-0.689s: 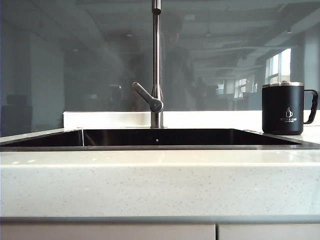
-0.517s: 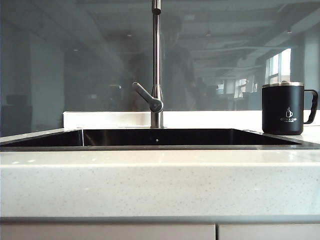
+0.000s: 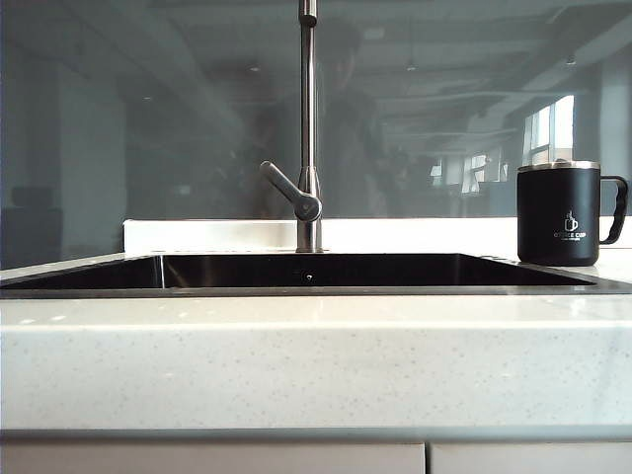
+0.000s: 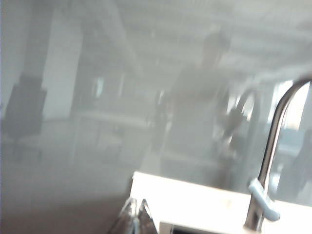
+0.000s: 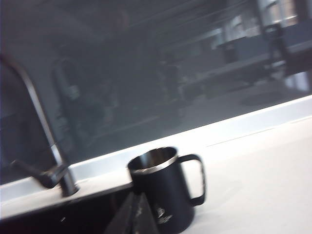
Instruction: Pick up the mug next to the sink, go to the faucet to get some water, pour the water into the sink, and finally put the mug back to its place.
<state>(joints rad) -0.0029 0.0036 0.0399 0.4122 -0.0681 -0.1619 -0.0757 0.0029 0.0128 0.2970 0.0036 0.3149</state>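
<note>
The black mug (image 3: 559, 215) with a silver rim stands upright on the white counter, just right of the sink (image 3: 316, 272); its handle points right. The steel faucet (image 3: 309, 128) rises behind the sink's middle, with its lever angled to the left. Neither arm shows in the exterior view. In the right wrist view my right gripper (image 5: 136, 197) is shut and empty, short of the mug (image 5: 163, 187) and apart from it, with the faucet (image 5: 44, 141) off to one side. In the left wrist view my left gripper (image 4: 136, 203) is shut with nothing in it, away from the faucet (image 4: 268, 165).
A white counter (image 3: 316, 360) runs across the front of the sink, with cabinet fronts below it. A low white ledge (image 3: 197, 235) and a dark glass wall stand behind the sink. The counter (image 5: 263, 175) stretches on past the mug.
</note>
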